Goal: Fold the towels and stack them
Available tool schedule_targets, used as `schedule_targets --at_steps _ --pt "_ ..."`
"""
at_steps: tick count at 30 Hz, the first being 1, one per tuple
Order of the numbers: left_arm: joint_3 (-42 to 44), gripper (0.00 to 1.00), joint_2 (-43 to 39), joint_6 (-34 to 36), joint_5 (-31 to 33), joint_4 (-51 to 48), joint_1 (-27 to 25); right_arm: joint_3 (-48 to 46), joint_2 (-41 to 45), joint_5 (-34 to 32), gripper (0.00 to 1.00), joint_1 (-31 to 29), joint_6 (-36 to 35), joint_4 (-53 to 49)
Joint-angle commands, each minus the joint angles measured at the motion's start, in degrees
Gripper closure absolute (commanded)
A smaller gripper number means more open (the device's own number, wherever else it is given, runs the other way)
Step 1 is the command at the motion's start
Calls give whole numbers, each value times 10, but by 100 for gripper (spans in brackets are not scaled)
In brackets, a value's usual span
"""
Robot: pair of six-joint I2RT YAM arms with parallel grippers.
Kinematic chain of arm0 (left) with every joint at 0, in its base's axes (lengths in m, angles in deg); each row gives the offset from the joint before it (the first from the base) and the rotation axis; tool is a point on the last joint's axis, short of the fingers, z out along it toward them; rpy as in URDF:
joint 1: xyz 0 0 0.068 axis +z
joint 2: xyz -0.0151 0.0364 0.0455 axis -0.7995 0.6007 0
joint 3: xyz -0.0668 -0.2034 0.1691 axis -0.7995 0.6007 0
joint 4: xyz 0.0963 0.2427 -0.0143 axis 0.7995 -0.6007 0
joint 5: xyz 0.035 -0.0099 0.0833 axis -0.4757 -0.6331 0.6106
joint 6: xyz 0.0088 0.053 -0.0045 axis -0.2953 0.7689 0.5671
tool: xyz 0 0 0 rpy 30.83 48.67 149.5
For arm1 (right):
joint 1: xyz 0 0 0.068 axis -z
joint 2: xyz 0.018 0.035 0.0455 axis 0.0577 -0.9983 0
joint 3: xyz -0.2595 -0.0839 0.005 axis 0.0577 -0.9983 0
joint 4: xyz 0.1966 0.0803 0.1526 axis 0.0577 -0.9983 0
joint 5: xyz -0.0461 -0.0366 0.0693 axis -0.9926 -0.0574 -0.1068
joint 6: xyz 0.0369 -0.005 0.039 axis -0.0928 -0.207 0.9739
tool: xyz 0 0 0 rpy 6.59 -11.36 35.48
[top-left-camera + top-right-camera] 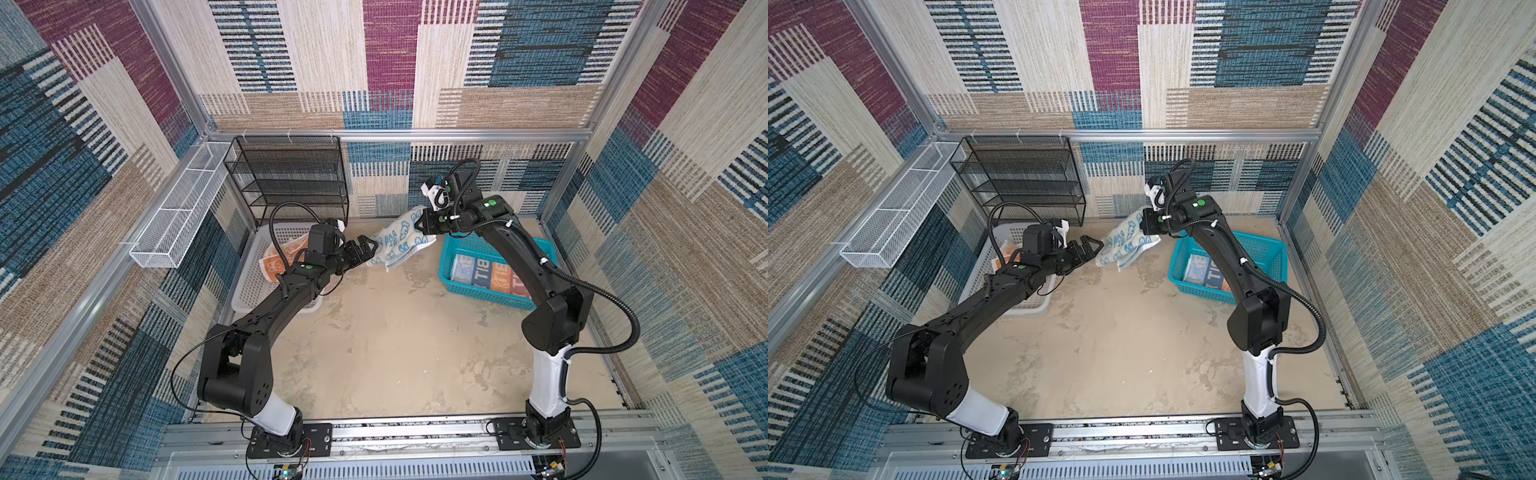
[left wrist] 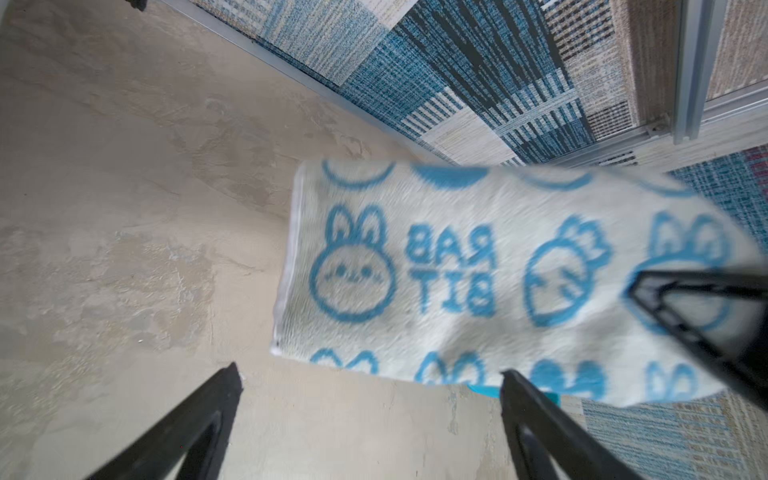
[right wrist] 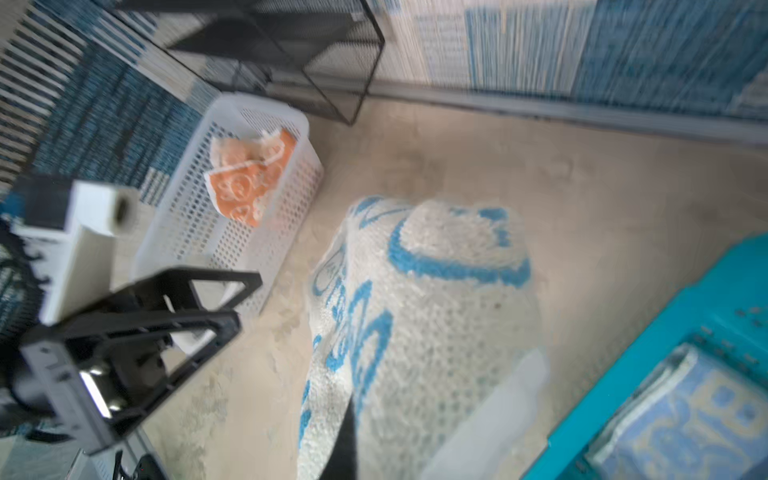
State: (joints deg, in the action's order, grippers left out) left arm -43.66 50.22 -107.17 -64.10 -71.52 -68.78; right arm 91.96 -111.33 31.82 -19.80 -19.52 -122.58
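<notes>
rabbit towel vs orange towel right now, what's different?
Position: the rabbit towel hangs in the air, pinched by the right gripper; the orange towel lies in the white basket.
Shape: the rabbit towel drapes fairly flat; the orange towel is crumpled.
Print: rabbit towel blue on white; orange towel white on orange.
Shared: neither is in the teal basket.

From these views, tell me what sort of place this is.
Likely a robot test cell: patchwork carpet-tile walls in aluminium framing, black left arm and right arm bolted to a metal rail.
</notes>
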Motion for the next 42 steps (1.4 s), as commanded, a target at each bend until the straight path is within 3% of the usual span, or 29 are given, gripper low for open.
schedule_targets --at_steps 1,8,14,26,42 --pt "1 0 4 -25 -10 22 1 -105 50 25 100 28 20 117" --pt "-6 0 20 -23 -22 22 -7 -305 120 67 100 103 16 201" --pt "-18 0 35 -14 -21 15 -27 -385 149 79 100 150 3 232" --pt "-46 0 55 -4 -11 -4 -55 -464 180 70 100 234 -20 259" --pt "-70 0 77 2 -12 -16 -78 -502 138 35 100 285 -47 275"
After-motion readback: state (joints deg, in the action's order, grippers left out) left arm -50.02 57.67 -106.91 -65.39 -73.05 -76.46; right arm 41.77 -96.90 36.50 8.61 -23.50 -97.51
